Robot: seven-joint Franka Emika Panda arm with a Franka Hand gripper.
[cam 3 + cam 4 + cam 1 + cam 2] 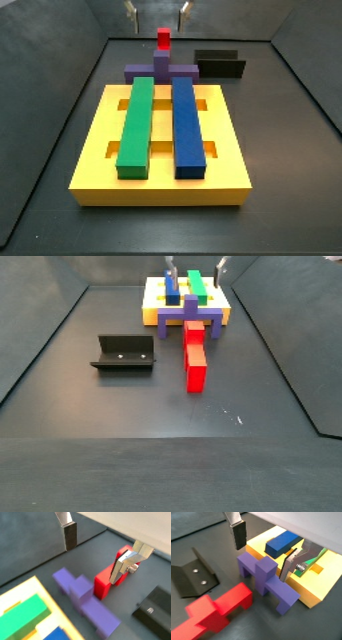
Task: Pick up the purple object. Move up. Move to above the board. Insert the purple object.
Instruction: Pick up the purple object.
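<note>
The purple object (268, 582) is a bridge-shaped block lying on the dark floor. It is between the board's edge and the end of a red block. The board (100, 150) is a yellow slab bearing a green bar (138, 120) and a blue bar (187, 125). My gripper (261, 562) is open and empty above the purple object, with one finger (237, 534) on each side. It shows at the upper edge in both side views (195, 266). The purple object also shows in a wrist view (80, 594).
A long red block (197, 356) lies on the floor, one end near the purple object. The dark fixture (123, 353) stands on the floor to one side of the red block. Dark sloping walls enclose the floor.
</note>
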